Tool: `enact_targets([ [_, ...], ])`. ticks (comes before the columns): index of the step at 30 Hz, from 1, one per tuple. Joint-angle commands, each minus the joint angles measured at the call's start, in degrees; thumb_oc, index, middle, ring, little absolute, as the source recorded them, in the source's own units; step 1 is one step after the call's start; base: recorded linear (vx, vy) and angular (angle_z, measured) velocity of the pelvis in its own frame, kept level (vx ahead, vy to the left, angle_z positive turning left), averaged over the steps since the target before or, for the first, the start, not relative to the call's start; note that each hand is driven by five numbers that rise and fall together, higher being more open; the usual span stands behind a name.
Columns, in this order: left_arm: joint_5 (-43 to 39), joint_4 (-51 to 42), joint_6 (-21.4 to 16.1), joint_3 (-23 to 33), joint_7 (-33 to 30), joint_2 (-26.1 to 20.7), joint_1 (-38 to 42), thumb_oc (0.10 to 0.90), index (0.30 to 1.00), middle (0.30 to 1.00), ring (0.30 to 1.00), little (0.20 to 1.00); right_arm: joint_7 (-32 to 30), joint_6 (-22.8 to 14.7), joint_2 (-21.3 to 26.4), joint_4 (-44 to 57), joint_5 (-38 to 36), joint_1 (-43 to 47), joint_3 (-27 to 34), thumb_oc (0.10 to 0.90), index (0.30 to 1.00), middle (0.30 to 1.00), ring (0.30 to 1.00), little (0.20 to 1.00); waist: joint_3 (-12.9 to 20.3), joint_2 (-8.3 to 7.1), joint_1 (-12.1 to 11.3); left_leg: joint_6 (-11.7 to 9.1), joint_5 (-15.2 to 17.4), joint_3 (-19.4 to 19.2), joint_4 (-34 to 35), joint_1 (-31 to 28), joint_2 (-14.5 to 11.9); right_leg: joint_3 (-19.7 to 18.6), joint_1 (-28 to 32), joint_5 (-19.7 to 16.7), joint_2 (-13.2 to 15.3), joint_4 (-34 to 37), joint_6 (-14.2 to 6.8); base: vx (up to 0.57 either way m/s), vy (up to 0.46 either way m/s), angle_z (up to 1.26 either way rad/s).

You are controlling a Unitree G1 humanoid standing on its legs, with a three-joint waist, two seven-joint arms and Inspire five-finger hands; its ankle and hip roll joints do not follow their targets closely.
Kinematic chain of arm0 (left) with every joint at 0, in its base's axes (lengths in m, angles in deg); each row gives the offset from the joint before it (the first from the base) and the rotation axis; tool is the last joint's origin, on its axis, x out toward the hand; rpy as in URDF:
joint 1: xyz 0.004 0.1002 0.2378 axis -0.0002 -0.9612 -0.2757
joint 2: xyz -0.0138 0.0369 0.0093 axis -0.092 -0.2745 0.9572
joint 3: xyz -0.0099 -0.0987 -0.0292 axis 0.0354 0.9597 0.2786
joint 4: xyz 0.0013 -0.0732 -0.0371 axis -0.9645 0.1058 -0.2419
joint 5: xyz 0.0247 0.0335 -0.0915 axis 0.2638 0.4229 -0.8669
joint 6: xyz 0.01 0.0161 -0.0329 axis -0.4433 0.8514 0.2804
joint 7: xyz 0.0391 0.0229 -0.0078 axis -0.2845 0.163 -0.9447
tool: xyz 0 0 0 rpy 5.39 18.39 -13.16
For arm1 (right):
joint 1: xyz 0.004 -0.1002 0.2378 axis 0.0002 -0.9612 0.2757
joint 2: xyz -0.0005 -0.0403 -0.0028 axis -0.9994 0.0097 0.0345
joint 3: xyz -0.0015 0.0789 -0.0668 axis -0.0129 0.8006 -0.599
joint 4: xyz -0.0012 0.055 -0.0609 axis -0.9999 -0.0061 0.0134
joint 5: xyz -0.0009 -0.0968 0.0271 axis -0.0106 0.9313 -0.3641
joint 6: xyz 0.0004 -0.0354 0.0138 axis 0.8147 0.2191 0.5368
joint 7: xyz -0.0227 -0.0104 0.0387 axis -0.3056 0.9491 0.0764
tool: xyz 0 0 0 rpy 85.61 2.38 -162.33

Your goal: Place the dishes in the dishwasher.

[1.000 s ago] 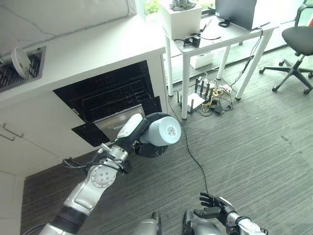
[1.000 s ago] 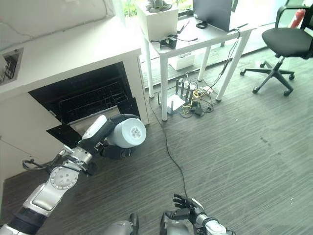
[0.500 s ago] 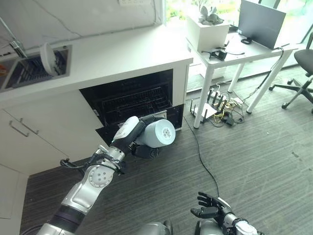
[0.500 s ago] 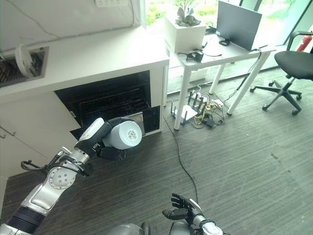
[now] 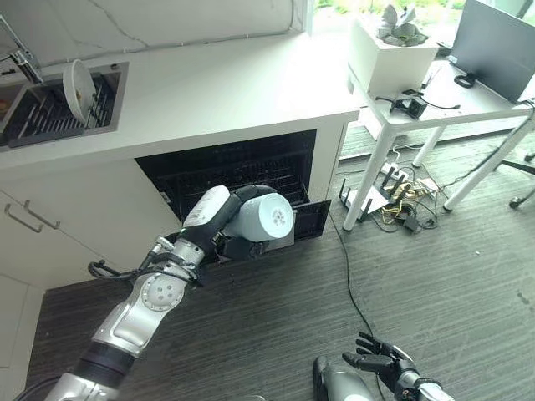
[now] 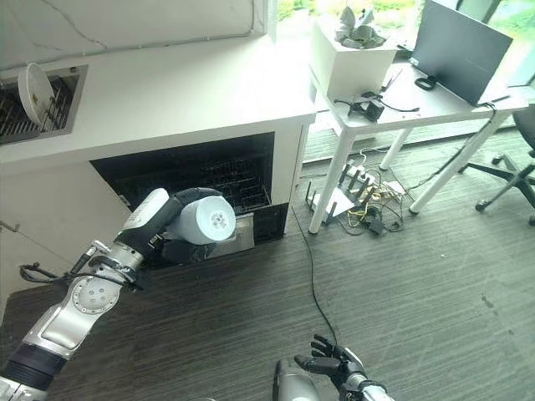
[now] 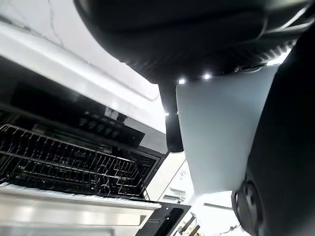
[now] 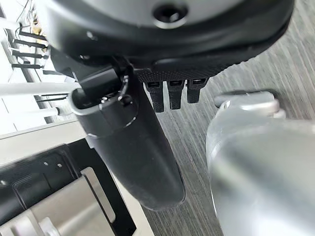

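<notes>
My left hand (image 5: 236, 247) is shut on a pale blue cup (image 5: 263, 219), which lies on its side with its base facing outward. The cup (image 6: 205, 222) hangs just in front of the open dishwasher, higher than the rack (image 5: 226, 174). Past the cup (image 7: 221, 132) in the left wrist view runs the black wire rack (image 7: 64, 157). The dishwasher door (image 6: 244, 232) is folded down under the cup. A white plate (image 5: 78, 81) stands on edge in the sink rack (image 5: 38, 113) on the counter, far left. My right hand (image 5: 376, 363) hangs low over the floor with its fingers spread and nothing in it.
A white desk (image 5: 468, 96) stands right of the dishwasher with a planter box (image 5: 393, 50) and a monitor (image 5: 501, 46) on it. Cables and a router (image 5: 393, 196) lie on the floor beneath it. An office chair (image 6: 527, 134) is at the far right. Grey floor stretches in front.
The whole view has shifted, so the camera moved. My left hand has carried the cup closer to the dishwasher's open front. The right hand stays low and open.
</notes>
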State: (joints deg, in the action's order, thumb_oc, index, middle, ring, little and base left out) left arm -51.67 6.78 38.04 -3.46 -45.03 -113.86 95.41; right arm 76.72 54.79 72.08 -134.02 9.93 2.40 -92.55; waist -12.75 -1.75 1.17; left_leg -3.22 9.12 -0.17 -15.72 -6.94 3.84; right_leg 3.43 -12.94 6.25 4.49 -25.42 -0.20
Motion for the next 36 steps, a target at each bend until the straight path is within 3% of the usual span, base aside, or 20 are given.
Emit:
enact_targets([
  [1,-3.26,-5.34,-2.96,4.03,-3.79,0.13,6.74,0.4,0.3,0.3,0.3,0.3,1.05,-4.4,2.77,-0.66,-2.47,0.58,0.3,0.8,0.9,0.9,0.9,0.9,2.05,0.23,0.63,1.47,1.21,-3.13,-10.2,9.99,-5.62,0.08,6.8,3.91,2.8,8.23,-5.55,0.03,-0.174,0.18],
  [3,-3.15,-5.18,-3.21,3.38,-3.13,0.51,7.84,0.4,0.3,0.3,0.3,0.3,0.39,-5.03,3.04,-2.47,-4.07,0.6,1.37,0.8,0.9,0.9,0.9,0.9,1.62,0.92,0.91,1.03,-0.6,-5.53,-10.4,12.55,-7.33,2.48,7.73,4.69,2.5,8.23,-4.8,0.07,-0.074,0.14],
  [5,-2.85,-5.24,-3.28,2.9,-3.63,1.03,8.22,0.4,0.3,0.3,0.3,0.3,-0.24,-4.84,3.25,-3.6,-4.36,1.24,2.09,0.8,0.9,0.9,0.9,0.9,1.59,1.76,1.22,1.15,-0.69,-5.84,-2.42,10.18,-6.79,3.25,8.25,5.28,2.27,8.23,-5.01,0.1,0.142,0.49],
  [7,-2.8,-5.41,-3.27,2.5,-4.29,1.31,8.51,0.4,0.3,0.3,0.3,0.3,-0.8,-4.78,3.36,-4.07,-4.31,1.4,2.36,0.8,0.9,0.9,0.9,0.9,1.27,3.73,1.69,-0.28,-0.82,-4.34,-1.46,13.15,-8.72,3.43,9.04,6.17,0.65,8.23,-5.1,0.07,0.237,0.33],
  [9,-2.9,-5.17,-3.09,2.08,-3.84,2.0,9.34,0.4,0.3,0.3,0.3,0.3,-1.42,-4.59,3.43,-4.81,-4.08,1.25,2.36,0.8,0.9,0.9,0.9,0.9,0.8,5.23,1.47,-2.34,-3.97,-2.17,-1.46,19.6,-11.14,2.73,11.23,7.97,0.04,8.23,-5.24,0.12,0.294,0.14],
  [12,-3.49,-4.59,-3.42,2.81,-1.43,2.6,8.84,0.4,0.3,0.3,0.3,0.3,-1.9,-4.93,3.05,-5.78,-3.98,0.86,2.15,0.8,0.9,0.9,0.9,0.9,1.18,5.68,0.78,-1.89,-3.29,0.04,-1.46,20.38,-10.09,2.04,12.47,8.62,0.76,8.23,-5.84,0.19,0.316,-0.14],
  [16,-3.84,-4.3,-2.63,3.63,0.44,2.5,7.75,0.4,0.3,0.3,0.3,0.3,-3.28,-3.81,1.87,-5.8,-6.36,0.66,2.2,0.8,0.9,0.9,0.9,0.9,1.55,5.78,-0.09,-0.82,-0.81,2.56,-1.46,17.88,-6.69,1.62,12.95,8.05,1.79,8.23,-6.4,0.16,0.262,-0.39],
  [19,-3.86,-3.24,-3.43,4.28,0.26,1.8,7.33,0.4,0.3,0.3,0.3,0.3,-4.25,-3.58,0.09,-4.77,-4.94,0.4,2.29,0.8,0.9,0.9,0.9,0.9,1.84,5.68,-0.62,0.66,0.9,2.39,-1.46,16.13,-5.01,2.28,11.97,6.42,4.1,8.23,-7.82,0.09,0.198,-0.37],
  [22,-4.02,-3.21,-4.05,4.64,0.17,0.53,7.36,0.4,0.3,0.3,0.3,0.3,-4.55,-3.69,-1.16,-4.61,-4.79,0.76,2.54,0.8,0.9,0.9,0.9,0.9,2.26,5.23,-1.25,2.29,2.37,0.34,-1.46,15.51,-4.65,2.77,10.47,4.96,7.02,8.23,-9.78,0.05,0.133,-0.31],
  [25,-5.2,-2.72,-4.02,4.6,-0.11,-1.49,8.23,0.4,0.3,0.3,0.3,0.3,-4.05,-4.39,-1.43,-5.07,-3.28,0.44,2.81,0.8,0.9,0.9,0.9,0.9,2.88,4.66,-1.62,2.93,3.22,-1.44,-1.46,15.39,-4.85,2.51,10.02,4.78,8.13,8.23,-10.76,0.08,0.02,-0.31],
  [32,-6.2,-3.05,-4.67,4.4,1.46,-2.55,9.41,0.4,0.3,0.3,0.3,0.3,-5.42,-5.4,-0.69,-5.67,-4.22,0.7,2.88,0.8,0.9,0.9,0.9,0.9,3.83,3.48,-2.7,3.28,3.47,-2.53,-1.46,14.96,-5.16,2.49,11.13,6.09,7.76,8.23,-10.47,0.09,0.009,-0.05],
  [36,-7.45,-3.92,-4.18,3.76,2.2,-3.17,10.9,0.4,0.3,0.3,0.3,0.3,-6.26,-6.3,-0.33,-3.65,-4.25,0.42,3.33,0.8,0.9,0.9,0.9,0.9,4.04,4.06,-1.84,4.8,3.86,-1.3,-1.46,14.71,-4.39,2.59,13.61,5.62,4.99,8.23,-9.59,0.08,0.095,-0.01],
])
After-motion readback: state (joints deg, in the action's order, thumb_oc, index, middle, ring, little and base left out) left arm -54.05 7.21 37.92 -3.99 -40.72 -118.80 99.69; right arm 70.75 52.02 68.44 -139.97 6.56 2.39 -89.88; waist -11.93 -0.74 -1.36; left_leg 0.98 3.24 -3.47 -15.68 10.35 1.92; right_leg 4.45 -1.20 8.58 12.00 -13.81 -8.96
